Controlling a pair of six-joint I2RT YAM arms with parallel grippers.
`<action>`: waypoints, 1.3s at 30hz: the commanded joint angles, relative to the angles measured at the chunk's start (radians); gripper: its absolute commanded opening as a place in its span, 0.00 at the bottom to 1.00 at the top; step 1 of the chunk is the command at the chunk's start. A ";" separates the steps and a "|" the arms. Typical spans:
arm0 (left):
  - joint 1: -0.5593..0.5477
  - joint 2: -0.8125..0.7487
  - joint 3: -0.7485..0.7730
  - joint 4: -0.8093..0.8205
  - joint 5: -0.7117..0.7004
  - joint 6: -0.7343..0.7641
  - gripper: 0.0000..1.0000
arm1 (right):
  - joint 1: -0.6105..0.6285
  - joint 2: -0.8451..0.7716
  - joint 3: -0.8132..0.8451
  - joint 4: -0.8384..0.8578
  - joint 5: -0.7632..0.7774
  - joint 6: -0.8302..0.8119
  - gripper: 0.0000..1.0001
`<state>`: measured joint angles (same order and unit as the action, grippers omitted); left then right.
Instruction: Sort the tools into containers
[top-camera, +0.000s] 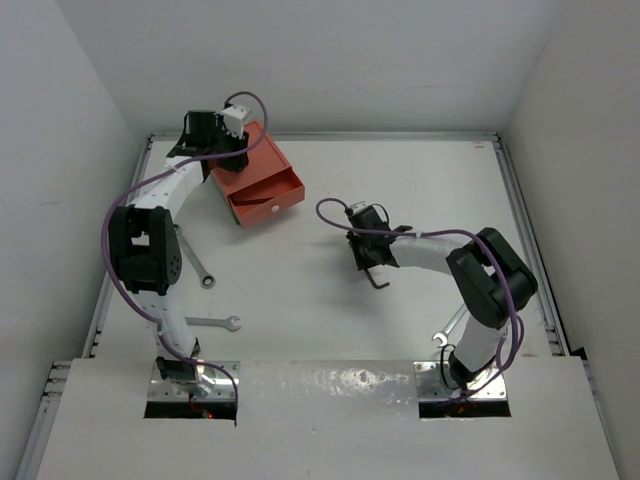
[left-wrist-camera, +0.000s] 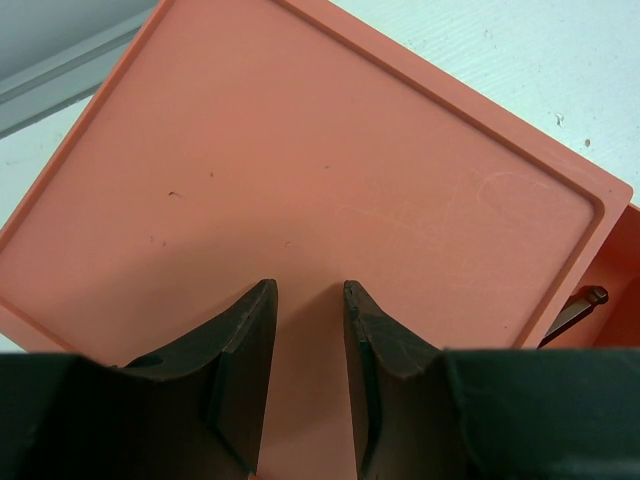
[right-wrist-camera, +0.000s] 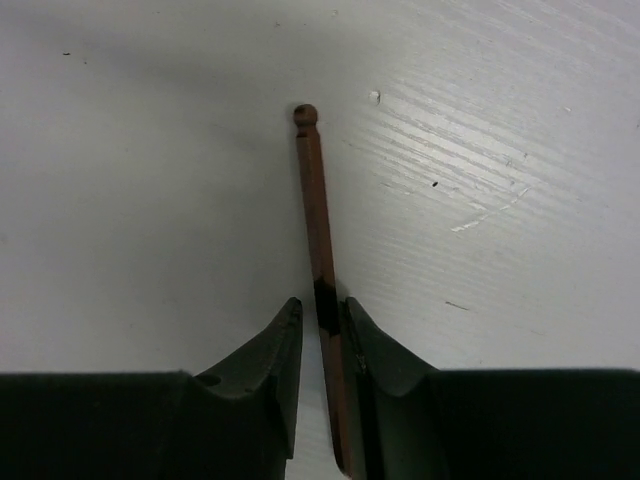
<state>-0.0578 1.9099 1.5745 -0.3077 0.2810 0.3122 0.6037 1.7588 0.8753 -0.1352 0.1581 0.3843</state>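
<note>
Hex key (right-wrist-camera: 316, 220): likely light, stiff, slippery; pinch mid-shaft. Right gripper (right-wrist-camera: 322, 303) narrow, straddling shaft at lower centre, not clamping. Left gripper (left-wrist-camera: 309, 286) narrow, empty, over orange container (left-wrist-camera: 300, 150).

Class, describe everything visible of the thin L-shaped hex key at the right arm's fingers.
The thin L-shaped hex key is slim dark metal, brownish in the wrist view, its long leg ending in a small ball tip. That leg runs between the fingers of the right gripper; a sliver of gap shows, so whether it is gripped is unclear. It lies on or just above the white table.
</note>
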 joint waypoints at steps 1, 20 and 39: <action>-0.005 -0.049 -0.008 0.004 -0.014 0.010 0.31 | 0.022 0.097 -0.056 -0.234 0.006 -0.004 0.21; -0.005 -0.048 -0.007 0.013 -0.022 0.014 0.31 | 0.059 -0.271 -0.021 -0.020 0.086 -0.260 0.00; 0.021 -0.006 -0.001 0.015 -0.058 -0.030 0.31 | 0.131 0.259 0.775 0.526 -0.186 -0.455 0.00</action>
<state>-0.0498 1.9095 1.5742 -0.3000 0.2382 0.2974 0.7193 1.9453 1.6016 0.2279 0.0387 -0.0502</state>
